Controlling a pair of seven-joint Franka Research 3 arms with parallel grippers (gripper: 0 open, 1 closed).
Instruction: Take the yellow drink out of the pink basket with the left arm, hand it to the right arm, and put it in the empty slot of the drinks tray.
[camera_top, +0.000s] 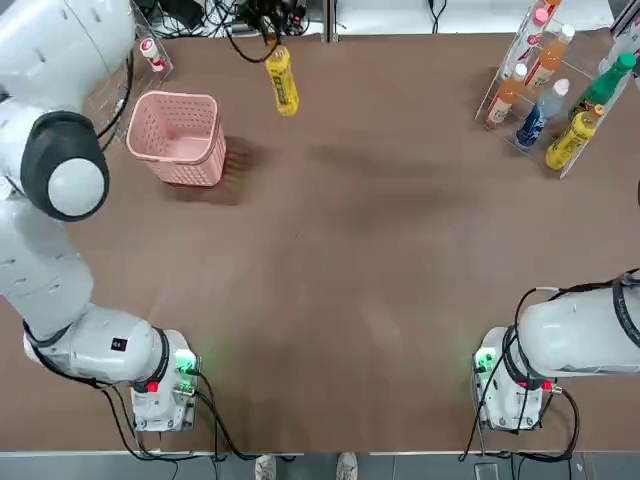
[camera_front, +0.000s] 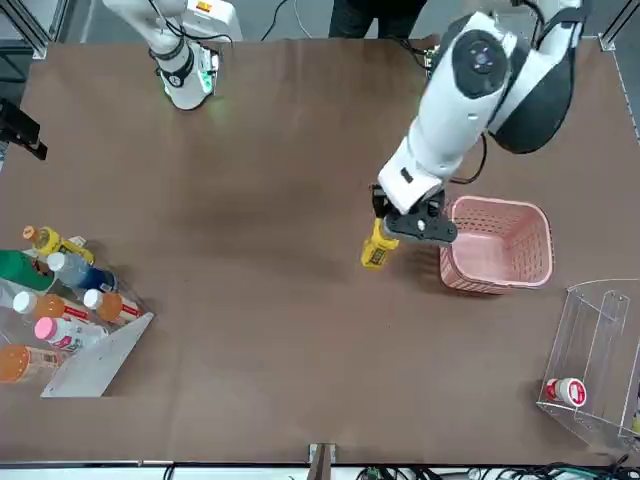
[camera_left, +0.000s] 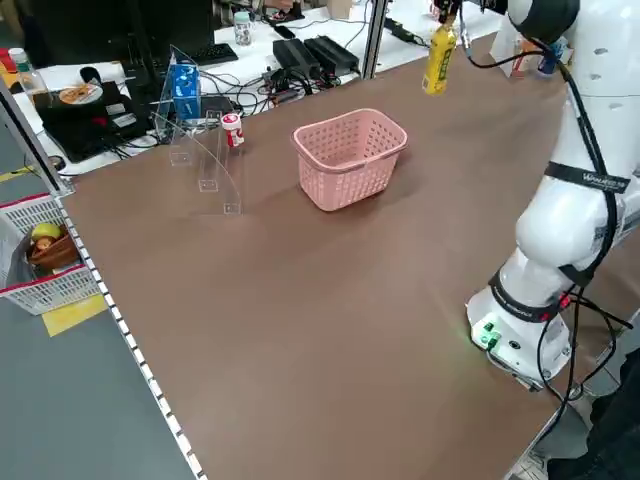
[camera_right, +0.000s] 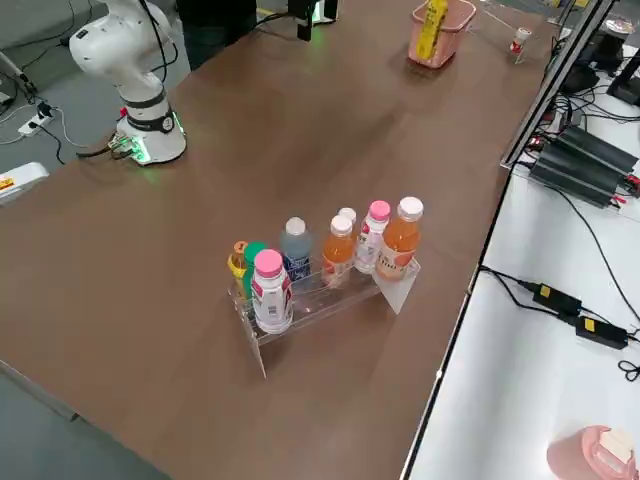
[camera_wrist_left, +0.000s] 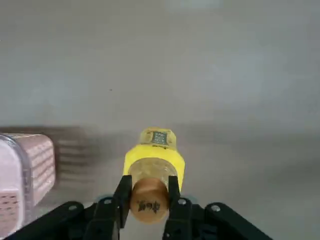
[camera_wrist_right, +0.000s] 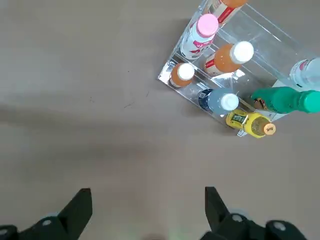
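The yellow bottle (camera_wrist_left: 155, 157) is held near its cap by the left end effector (camera_wrist_left: 150, 192), above the surface (camera_top: 330, 250) beside the pink basket (camera_top: 178, 138); the right end effector (camera_wrist_right: 148, 212) is spread wide. Light, smooth plastic is likely, best gripped gently around the lower body

In the top view, the basket (camera_top: 178, 138) at upper left is pink with a lattice pattern; the bottle (camera_top: 283, 82) at upper centre is yellow, its cap (camera_wrist_left: 149, 200) orange-brown with dark lettering. The tabletop (camera_top: 330, 260) is plain brown. At upper right, one bottle (camera_top: 607, 86) is green, another (camera_top: 542, 115) blue with a white cap.
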